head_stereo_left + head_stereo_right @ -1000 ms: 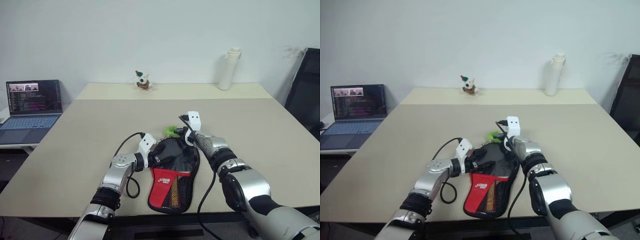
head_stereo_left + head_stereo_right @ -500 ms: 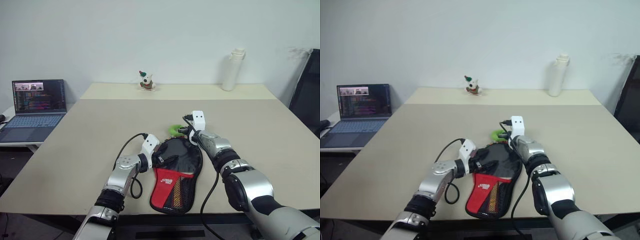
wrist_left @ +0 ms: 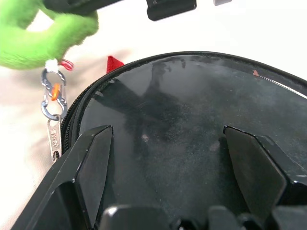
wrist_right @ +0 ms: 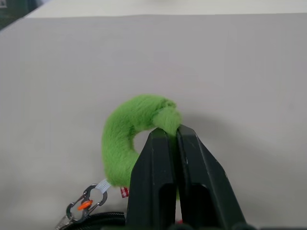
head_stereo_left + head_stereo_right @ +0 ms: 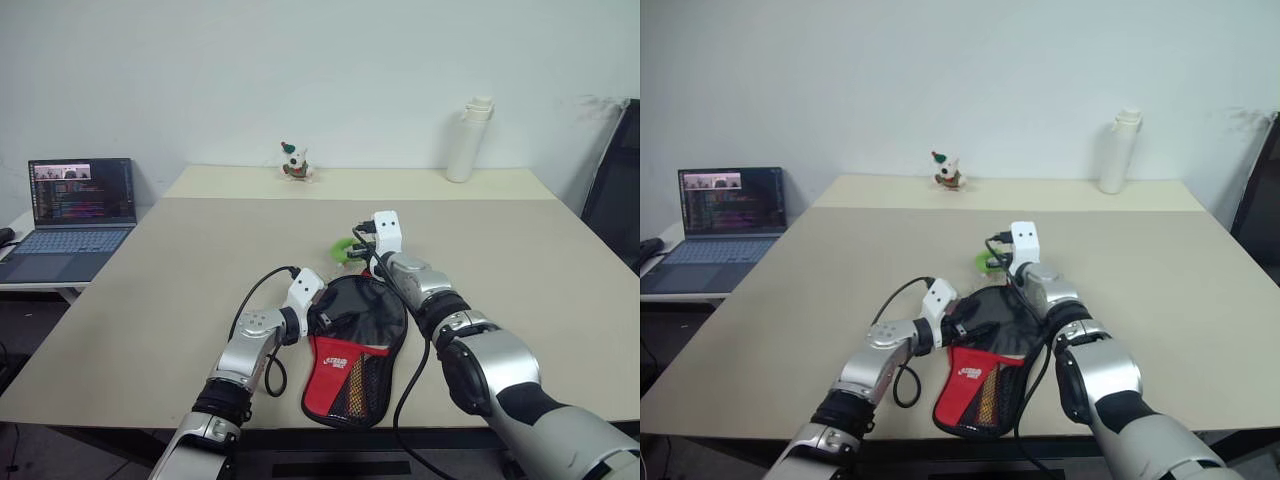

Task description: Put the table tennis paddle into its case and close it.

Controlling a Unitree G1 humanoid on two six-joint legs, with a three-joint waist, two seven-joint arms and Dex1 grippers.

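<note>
Because the case (image 5: 357, 340) was a soft fabric pouch lying flat on the surface (image 5: 150, 290), it was judged light and floppy, best steadied on its black round face and drawn shut by the green plush loop (image 4: 132, 136) clipped to the zip pull. The right tool (image 4: 168, 136) was clenched on that loop. The left tool (image 3: 165, 158) was released, fingers spread over the case. The table tennis paddle could not be made out; whether it lay inside could not be told.

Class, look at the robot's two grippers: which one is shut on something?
The right gripper, pinched shut on the green fuzzy loop. The left gripper stands wide open over the case.
</note>
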